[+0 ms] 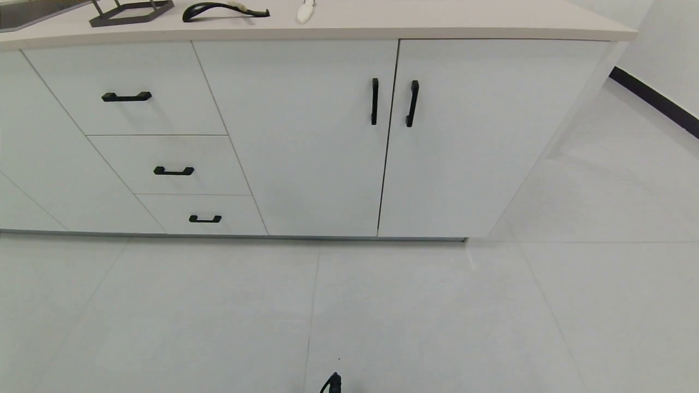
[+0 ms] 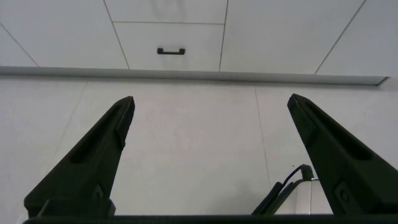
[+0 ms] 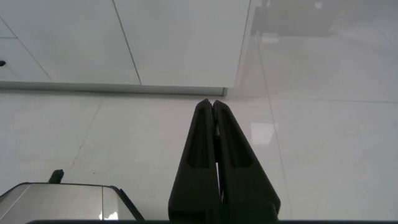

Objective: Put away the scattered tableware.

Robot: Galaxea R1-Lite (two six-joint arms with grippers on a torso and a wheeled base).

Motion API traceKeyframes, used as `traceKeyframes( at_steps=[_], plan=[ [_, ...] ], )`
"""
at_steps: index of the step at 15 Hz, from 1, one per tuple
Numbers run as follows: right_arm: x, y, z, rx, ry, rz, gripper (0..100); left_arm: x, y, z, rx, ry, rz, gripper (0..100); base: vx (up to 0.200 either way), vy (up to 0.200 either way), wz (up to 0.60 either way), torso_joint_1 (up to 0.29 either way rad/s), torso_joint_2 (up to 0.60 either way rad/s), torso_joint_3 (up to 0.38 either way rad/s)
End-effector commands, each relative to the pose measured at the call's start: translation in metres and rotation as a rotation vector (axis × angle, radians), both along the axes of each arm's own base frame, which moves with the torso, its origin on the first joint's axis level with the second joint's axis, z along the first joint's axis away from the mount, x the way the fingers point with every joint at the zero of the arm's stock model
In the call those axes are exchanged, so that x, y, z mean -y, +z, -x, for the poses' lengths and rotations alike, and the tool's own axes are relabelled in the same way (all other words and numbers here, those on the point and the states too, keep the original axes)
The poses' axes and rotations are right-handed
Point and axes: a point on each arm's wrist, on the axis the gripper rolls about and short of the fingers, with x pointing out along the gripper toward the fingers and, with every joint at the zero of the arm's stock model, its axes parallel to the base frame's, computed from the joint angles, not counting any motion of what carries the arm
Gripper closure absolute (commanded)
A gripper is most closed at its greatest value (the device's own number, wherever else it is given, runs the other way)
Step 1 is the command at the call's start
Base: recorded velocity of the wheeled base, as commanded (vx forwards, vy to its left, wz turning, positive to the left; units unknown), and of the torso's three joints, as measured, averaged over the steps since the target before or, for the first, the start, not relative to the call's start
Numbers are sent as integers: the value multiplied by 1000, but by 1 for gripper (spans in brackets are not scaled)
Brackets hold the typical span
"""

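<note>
While black utensil (image 1: 229, 7) & white utensil (image 1: 306, 11) lie loose on desk (image 1: 437, 19), nothing looks stowed; left claw (image 2: 211, 99) released, right claw (image 3: 212, 104) clenched, both empty.

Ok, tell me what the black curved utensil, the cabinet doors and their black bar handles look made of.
Black curved utensil: probably plastic or nylon, smooth, with a faint sheen. White cabinet doors: likely laminated board, flat matte with faint grain. Black bar handles: seemingly painted metal, matte, thin and sharp-edged.
</note>
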Motion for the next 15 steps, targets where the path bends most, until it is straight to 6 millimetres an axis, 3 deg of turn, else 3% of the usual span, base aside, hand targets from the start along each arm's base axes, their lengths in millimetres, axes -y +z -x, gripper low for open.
traceKeyframes(
  at_steps=[1, 15],
  plan=[
    [0, 0, 0, -3, 1, 0, 100, 0, 0, 0, -2, 1, -1, 0, 0, 200, 0, 2, 2, 12],
    [0, 0, 0, -3, 1, 0, 100, 0, 0, 0, -2, 4, -4, 0, 0, 200, 0, 3, 3, 2]
  ],
)
